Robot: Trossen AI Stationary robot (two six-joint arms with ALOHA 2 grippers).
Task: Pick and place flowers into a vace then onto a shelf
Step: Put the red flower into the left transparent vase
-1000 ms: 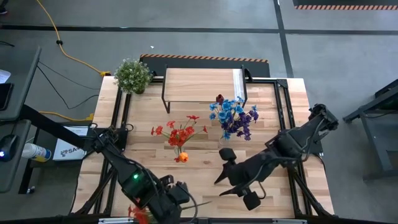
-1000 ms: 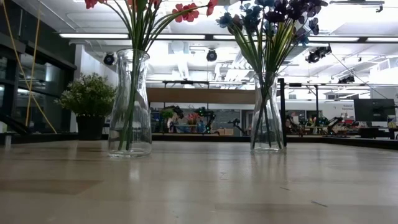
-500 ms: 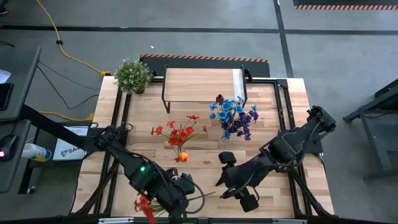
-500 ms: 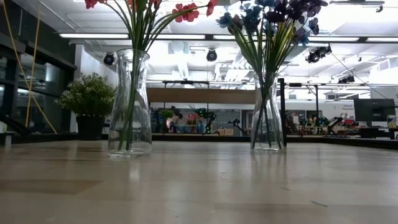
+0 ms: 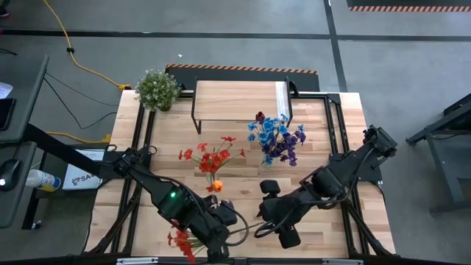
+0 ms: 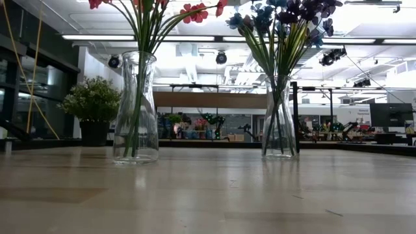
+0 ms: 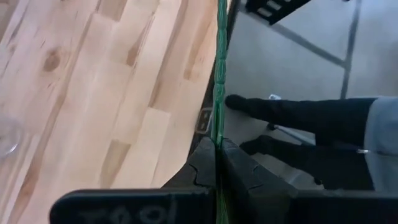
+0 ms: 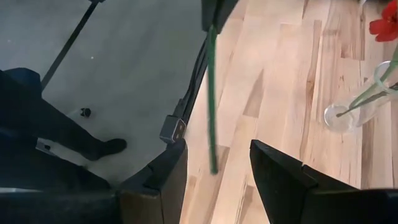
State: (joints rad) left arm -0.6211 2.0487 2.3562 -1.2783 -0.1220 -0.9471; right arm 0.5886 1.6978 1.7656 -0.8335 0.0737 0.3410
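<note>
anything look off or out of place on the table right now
Nothing spilled or tipped: both vases stand upright with their flowers in. The only odd spot is the near edge, where the left claw holds a red flower by its stem, blooms overhanging the table edge, right claw open beside it.

This is a robotics lab or workshop set in a large industrial hall. The wooden table point(image 5: 235, 188) stands on a bare grey concrete floor point(image 5: 243, 33) marked with dark lines, and black-and-orange hazard tape point(image 5: 243, 69) runs along the floor just beyond the table's far edge. A yellow cable point(image 5: 73, 55) trails across the floor on the table's left side, near a desk with a mouse point(image 5: 7, 173). Seen level across the table, the room behind it is open and high, with long strip lights point(image 6: 195, 37), exposed ceiling fittings, and other workbenches point(image 6: 208, 133) carrying more equipment and a dark screen point(image 6: 390, 115).
</note>
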